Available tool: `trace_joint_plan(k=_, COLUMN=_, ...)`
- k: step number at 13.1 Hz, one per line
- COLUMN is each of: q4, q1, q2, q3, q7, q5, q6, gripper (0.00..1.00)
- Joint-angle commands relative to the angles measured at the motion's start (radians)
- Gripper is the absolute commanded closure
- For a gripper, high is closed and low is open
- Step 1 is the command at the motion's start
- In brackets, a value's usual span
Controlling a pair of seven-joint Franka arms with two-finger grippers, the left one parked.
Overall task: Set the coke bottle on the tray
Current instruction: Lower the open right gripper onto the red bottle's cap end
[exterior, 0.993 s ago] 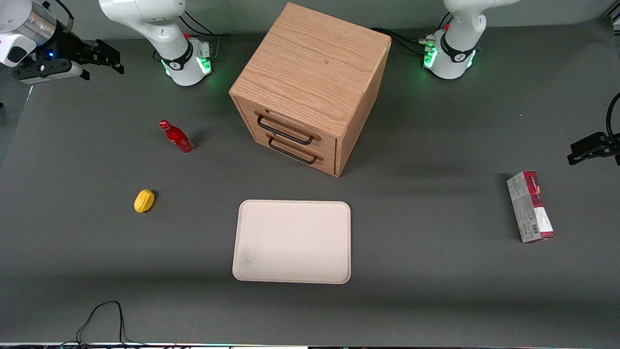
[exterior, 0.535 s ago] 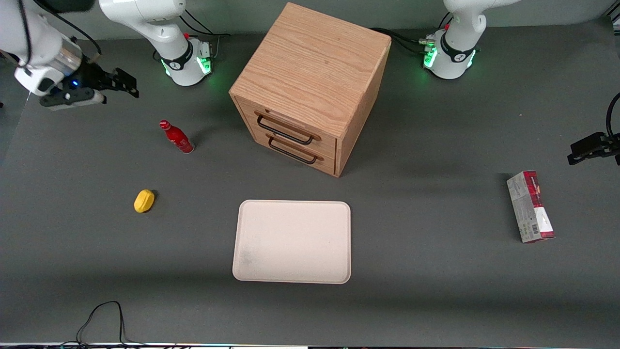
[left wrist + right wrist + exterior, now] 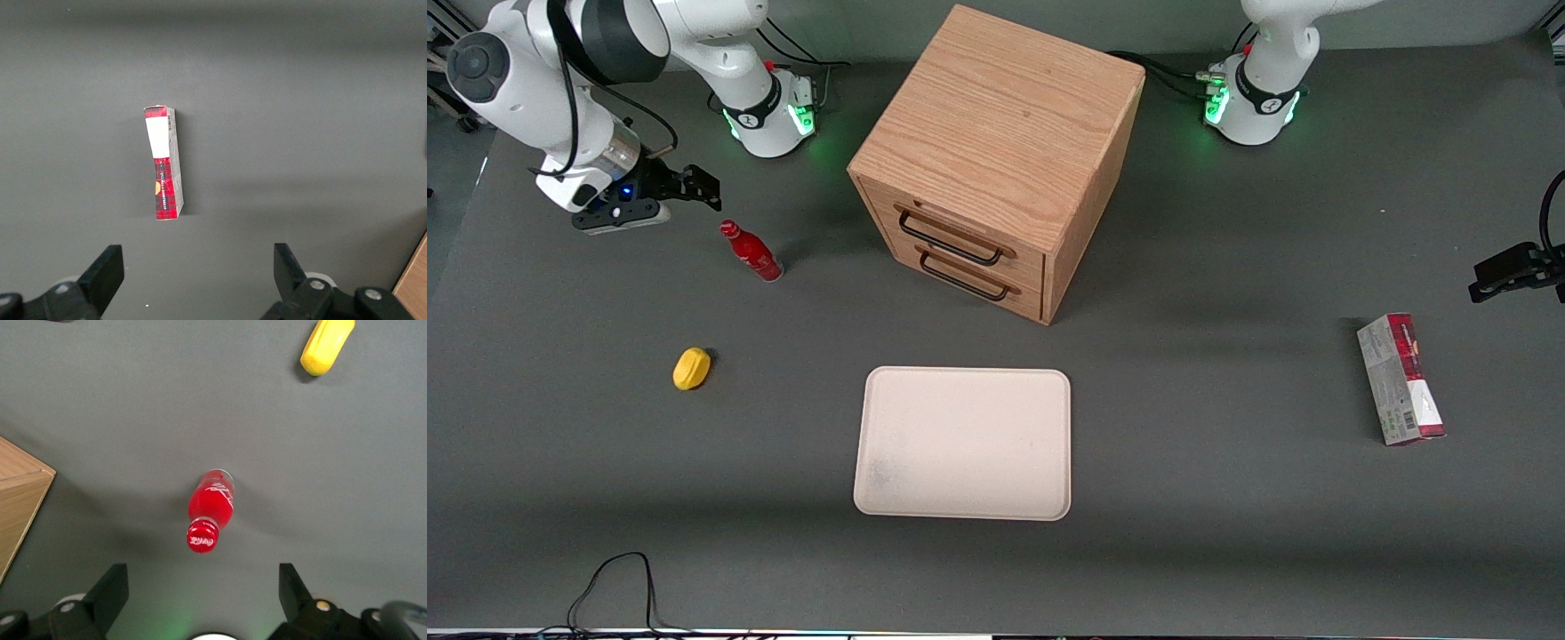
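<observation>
The coke bottle (image 3: 751, 252) is small, all red with a red cap, and stands upright on the grey table, beside the oak cabinet toward the working arm's end. In the right wrist view I look down on the coke bottle's cap (image 3: 203, 537). My gripper (image 3: 694, 184) hangs open and empty above the table, a little farther from the front camera than the bottle and apart from it; in the right wrist view the gripper (image 3: 203, 593) holds nothing. The cream tray (image 3: 963, 442) lies flat and empty, nearer the front camera than the cabinet.
An oak drawer cabinet (image 3: 996, 160) with two dark handles stands mid-table; its corner shows in the right wrist view (image 3: 17, 500). A yellow lemon-shaped lump (image 3: 691, 368) lies nearer the front camera than the bottle. A red and grey box (image 3: 1400, 379) lies toward the parked arm's end.
My gripper has come down and moved from the table's edge toward the bottle, still open. The bottle, tray and lump have not moved.
</observation>
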Motion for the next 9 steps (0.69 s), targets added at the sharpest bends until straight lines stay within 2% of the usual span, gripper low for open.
trace_joint_plan(k=1, q4=-0.071, q1=0.026, q2=-0.031, q3=-0.003, q7=0.026, q5=-0.003, q6=0.081, gripper=0.00)
trace_joint_plan(k=9, q4=-0.223, q1=0.028, q2=-0.022, q3=-0.003, q7=0.026, q5=-0.003, q6=0.295, gripper=0.00)
